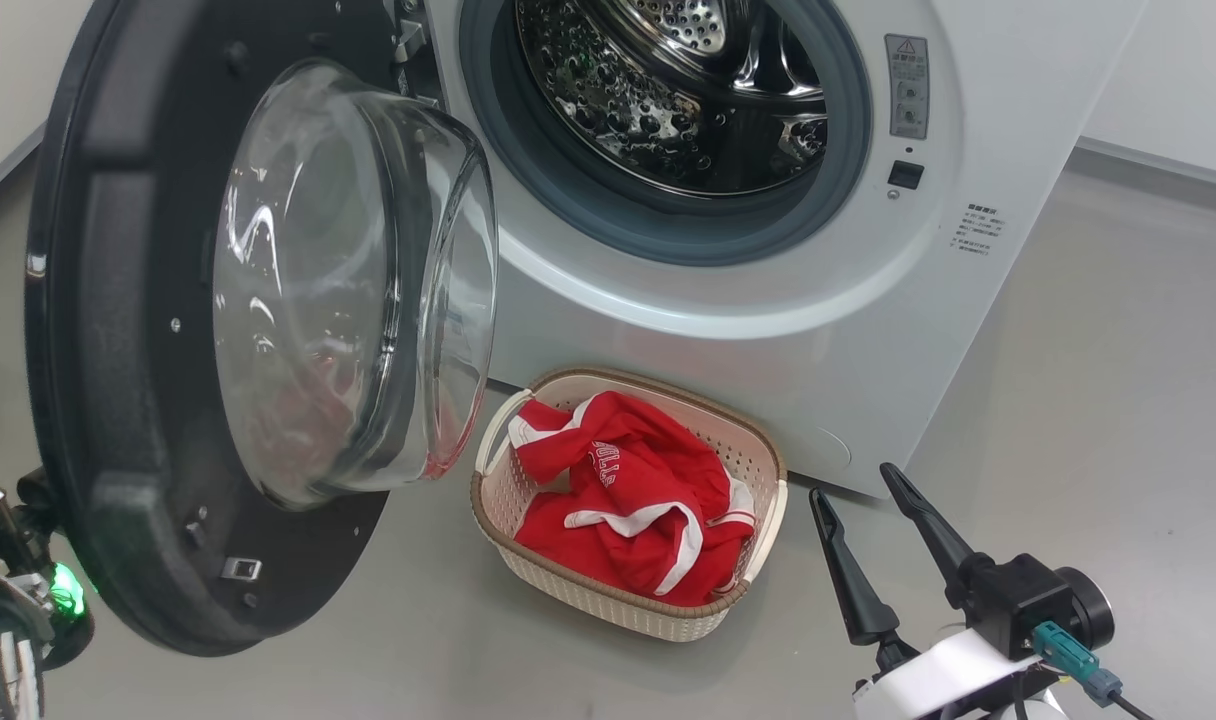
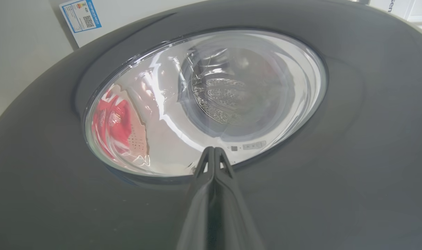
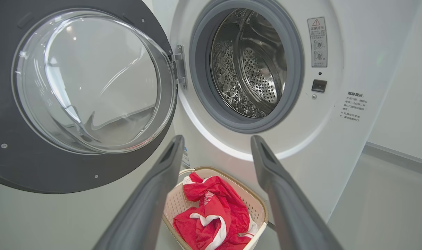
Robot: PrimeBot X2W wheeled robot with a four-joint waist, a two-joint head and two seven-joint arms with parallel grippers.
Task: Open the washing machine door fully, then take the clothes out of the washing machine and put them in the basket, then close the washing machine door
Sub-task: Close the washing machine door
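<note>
Head view: found door (image 1: 118, 330) hanging open at frame left, clothes (image 1: 628, 490) heaped in basket (image 1: 658, 385) at lower centre. Judged door heavy, rigid, free on hinge; best pushed near outer edge. Saw left gripper (image 2: 214, 150) pinched shut close to its outer face, right gripper (image 1: 853, 482) spread, empty, lower right.

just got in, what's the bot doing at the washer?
Unloading looks done: the red clothes lie in the basket before the washing machine, and the visible part of the drum holds nothing. The door stands wide open. The left tool, shut, points at the door's outer face, likely to push it closed. The right tool hangs open and empty right of the basket.
</note>
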